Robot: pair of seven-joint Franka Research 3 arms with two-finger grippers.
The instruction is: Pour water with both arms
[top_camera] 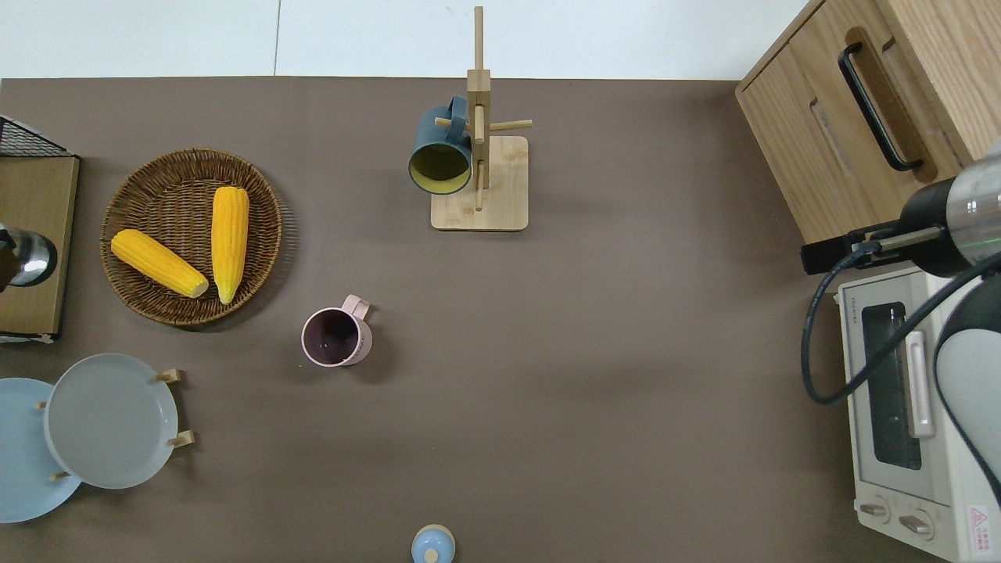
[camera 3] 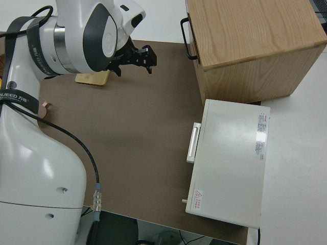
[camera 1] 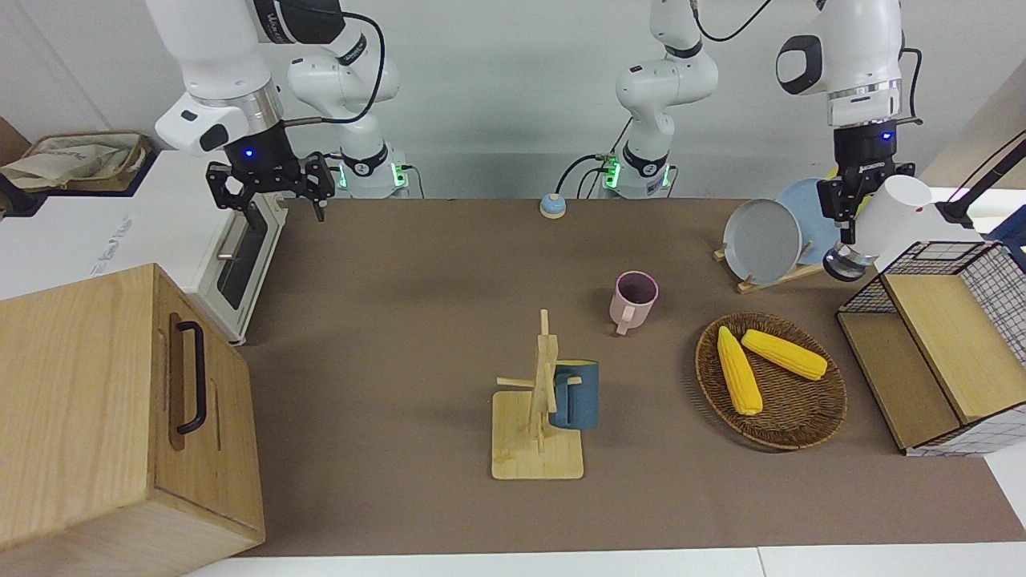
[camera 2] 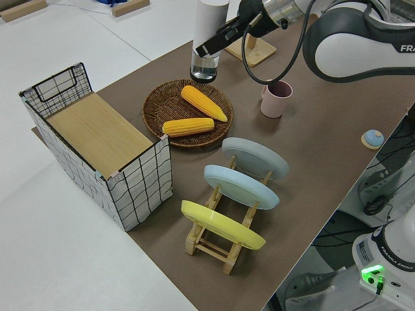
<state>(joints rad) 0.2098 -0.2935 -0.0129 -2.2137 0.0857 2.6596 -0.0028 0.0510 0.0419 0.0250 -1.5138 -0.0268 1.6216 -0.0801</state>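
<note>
Your left gripper (camera 1: pixel 851 210) was clamped on a smooth white bottle (camera 1: pixel 894 216), steel end (camera 2: pixel 203 67) down, over a woven basket. The basket (camera 1: pixel 801 425) held 2 corn cobs (camera 1: pixel 738 369); the pink mug (camera 1: pixel 634 299) stood well apart. Your right gripper (camera 1: pixel 280 188), fingers spread and empty, was parked.
</note>
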